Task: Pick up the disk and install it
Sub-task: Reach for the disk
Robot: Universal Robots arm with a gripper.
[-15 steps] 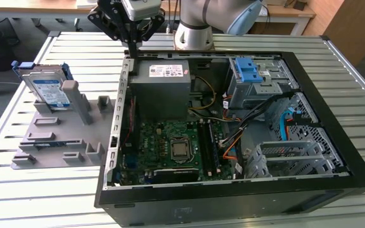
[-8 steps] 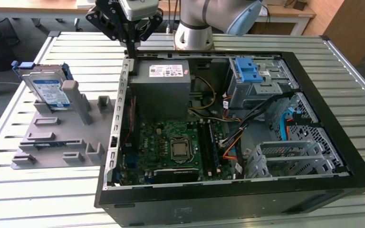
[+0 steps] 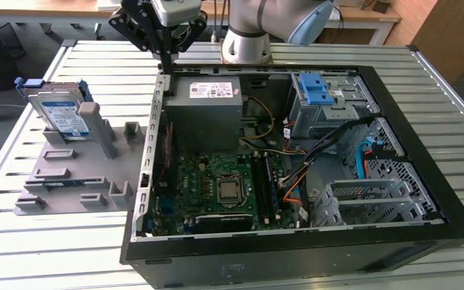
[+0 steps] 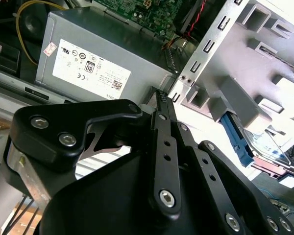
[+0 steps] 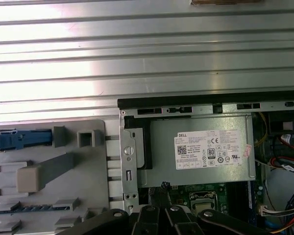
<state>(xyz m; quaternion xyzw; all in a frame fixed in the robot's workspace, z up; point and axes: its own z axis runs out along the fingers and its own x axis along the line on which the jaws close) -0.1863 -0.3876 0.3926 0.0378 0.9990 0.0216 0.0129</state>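
- My claw (image 3: 167,66) is clenched: the two fingers meet at their tips and there is nothing between them.
- It hangs tip-down over the rim of the open computer case (image 3: 296,244), at the corner where the grey power box (image 3: 203,112) sits. I cannot tell whether the tips touch that rim.
- In the second wrist view the closed claw (image 4: 160,95) points towards the edge of the power box (image 4: 98,63), next to the case's perforated metal wall (image 4: 210,44).
- In the first wrist view the claw's tip (image 5: 162,185) shows just past the power box (image 5: 201,149), by the case's inner wall.
- The disk (image 3: 61,112) is outside the case, off its side wall on the exterior view's left. It stands on edge and leans back in a grey holder (image 3: 79,175), with its white-and-blue label facing out and its blue frame around it.
- The disk is well apart from my claw and nothing grips it.
- In the second wrist view the disk (image 4: 267,147) lies tucked under a grey arm of the holder (image 4: 264,63), beyond the case wall.
- In the first wrist view the disk (image 5: 19,139) shows as a blue strip at the holder's (image 5: 49,171) end, beside the case (image 5: 186,103).
- Inside the case, a green circuit board (image 3: 215,187) lies next to the power box, and a metal drive cage (image 3: 337,112) with a blue latch (image 3: 316,90) on top sits towards the opposite wall.
- Case and holder both rest on a slatted metal worktop (image 3: 22,241).
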